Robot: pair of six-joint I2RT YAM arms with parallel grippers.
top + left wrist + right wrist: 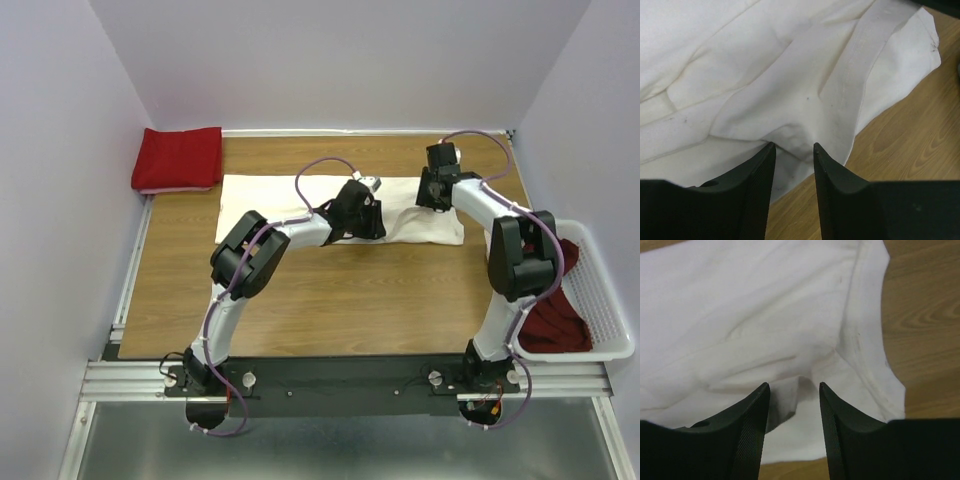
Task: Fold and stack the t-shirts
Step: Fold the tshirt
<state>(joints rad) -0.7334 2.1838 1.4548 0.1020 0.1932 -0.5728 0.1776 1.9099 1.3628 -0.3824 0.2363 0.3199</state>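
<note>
The cream-white t-shirt [270, 200] lies spread in a long band across the back of the table. My left gripper [370, 225] stands over its near edge, right of the middle. In the left wrist view the shirt [790, 75] puckers into a small peak between the tips of that gripper [794, 145], whose jaws are apart. My right gripper [428, 195] hangs over the shirt's right end. Its jaws [794, 385] are also apart, with a raised fold of the shirt [765, 305] between the tips. A bright red t-shirt [180, 158] lies folded at the back left.
A white lattice basket [610, 300] sits at the table's right edge and holds a crumpled dark red t-shirt [555, 315]. Bare wooden table [330, 290] stretches in front of the white shirt. Walls close in on the left, back and right.
</note>
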